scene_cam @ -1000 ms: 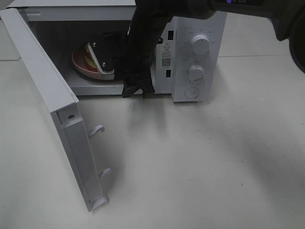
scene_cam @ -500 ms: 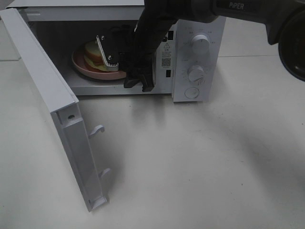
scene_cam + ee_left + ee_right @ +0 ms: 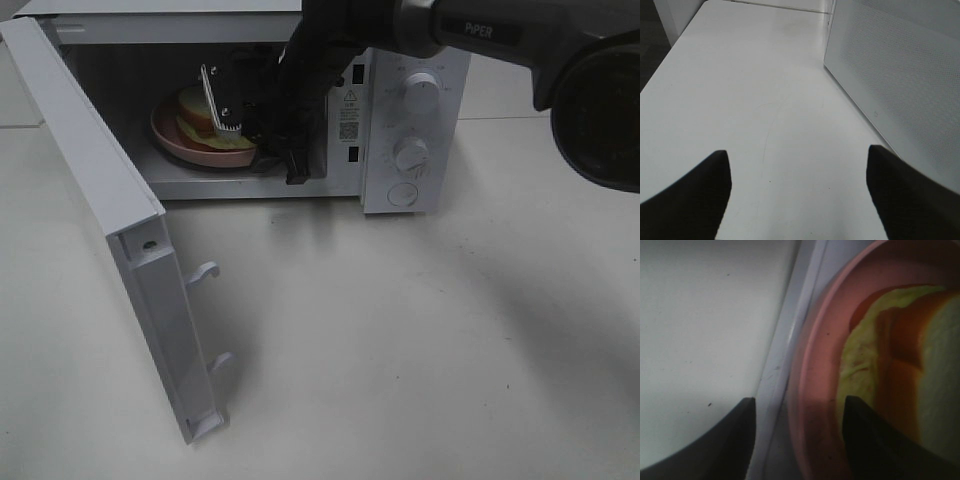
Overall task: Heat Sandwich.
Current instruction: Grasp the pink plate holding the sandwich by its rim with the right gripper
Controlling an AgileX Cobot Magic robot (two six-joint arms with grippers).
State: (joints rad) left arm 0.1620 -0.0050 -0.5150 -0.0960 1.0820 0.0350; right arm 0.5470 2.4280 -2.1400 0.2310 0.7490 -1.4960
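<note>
The sandwich (image 3: 194,108) lies on a round pink plate (image 3: 172,139) inside the open white microwave (image 3: 415,50). My right gripper (image 3: 236,122) reaches into the cavity at the plate's right rim. In the right wrist view its dark fingers (image 3: 875,445) stand apart on either side of the plate's rim (image 3: 812,390), with the sandwich (image 3: 920,355) just beyond, so it is open. My left gripper (image 3: 800,200) is open and empty over the bare table beside the microwave's perforated side wall (image 3: 900,85). It does not show in the exterior view.
The microwave door (image 3: 95,180) stands swung open to the left, its latch hooks (image 3: 205,270) pointing out over the table. The control panel with two knobs (image 3: 420,92) is on the right of the cavity. The white table (image 3: 420,350) stretches in front.
A second ago the plate hung tilted in my right gripper. Now it lies flat on the microwave floor, and the gripper has opened and shifted slightly upward.
</note>
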